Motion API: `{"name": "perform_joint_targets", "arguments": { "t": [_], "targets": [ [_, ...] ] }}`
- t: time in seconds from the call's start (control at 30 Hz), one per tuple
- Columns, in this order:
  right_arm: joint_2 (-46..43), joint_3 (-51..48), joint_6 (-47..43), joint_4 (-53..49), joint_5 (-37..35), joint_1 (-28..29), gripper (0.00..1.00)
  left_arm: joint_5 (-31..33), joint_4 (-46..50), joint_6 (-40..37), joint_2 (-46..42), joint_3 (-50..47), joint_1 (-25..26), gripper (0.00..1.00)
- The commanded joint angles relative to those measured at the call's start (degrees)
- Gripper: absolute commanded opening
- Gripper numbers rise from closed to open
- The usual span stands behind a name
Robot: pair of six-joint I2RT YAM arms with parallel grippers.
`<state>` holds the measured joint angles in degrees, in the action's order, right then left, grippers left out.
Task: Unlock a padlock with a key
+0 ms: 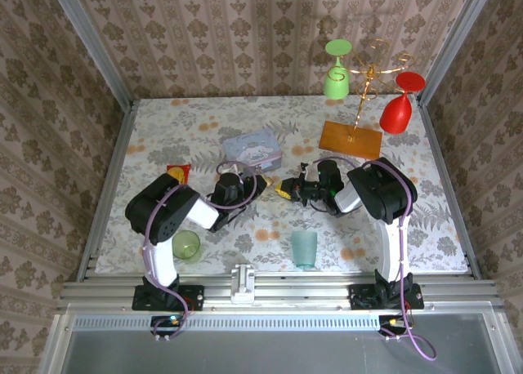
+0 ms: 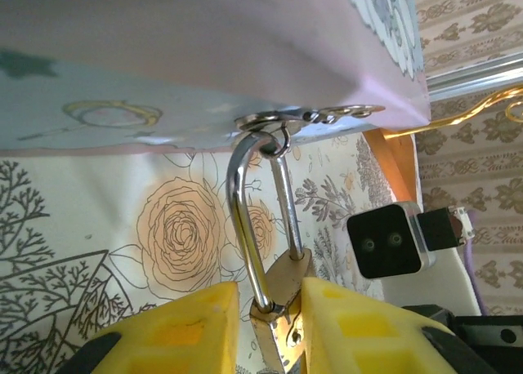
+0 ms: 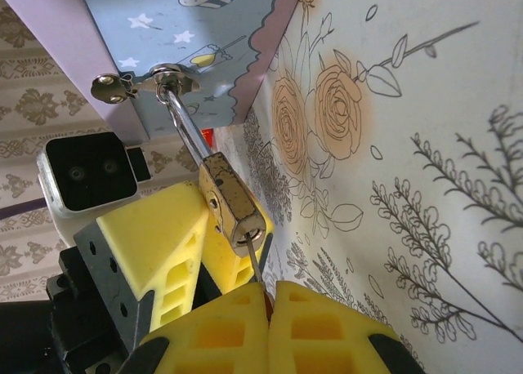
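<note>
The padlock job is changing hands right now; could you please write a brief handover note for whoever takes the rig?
Left tool: slightly open around the padlock.
Right tool: shut on the key, which is inserted in the padlock's end.
The padlock hangs by its shackle from the hasp of the blue tin.
Done: key inserted.
To do: turn it and free the shackle. I cannot tell whether it has released.
</note>
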<state>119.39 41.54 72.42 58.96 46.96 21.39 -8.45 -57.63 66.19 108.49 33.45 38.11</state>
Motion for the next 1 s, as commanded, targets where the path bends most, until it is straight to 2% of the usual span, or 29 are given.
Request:
{"name": "perform_joint_targets", "arguments": {
  "t": [0.0,0.27,0.63,0.83,0.97],
  "targets": [
    [-0.2,0.2,-0.9,0.4,-0.8,0.5,0.0,-1.4,3.0,-2.0,2.5,1.9,-0.3,0.25],
    [-0.5,0.8,-2.2,-0.7,-1.0,0.5,0.0,-1.7,1.0,-2.1,4.0,3.4,-0.7,0.26],
    [-0.5,0.6,-3.3,-1.9,-2.0,0.7,0.0,-2.0,-0.6,-1.3,3.4,3.0,-0.9,0.1],
    [-0.8,-2.0,-2.3,1.5,-3.8,0.5,0.0,-1.4,-7.9,4.5,4.3,1.5,-1.0,0.02],
    [0.4,-2.6,-0.1,6.0,-4.4,0.4,0.0,-1.4,-13.6,8.7,6.3,1.2,-1.2,0.0]
  ]
}}
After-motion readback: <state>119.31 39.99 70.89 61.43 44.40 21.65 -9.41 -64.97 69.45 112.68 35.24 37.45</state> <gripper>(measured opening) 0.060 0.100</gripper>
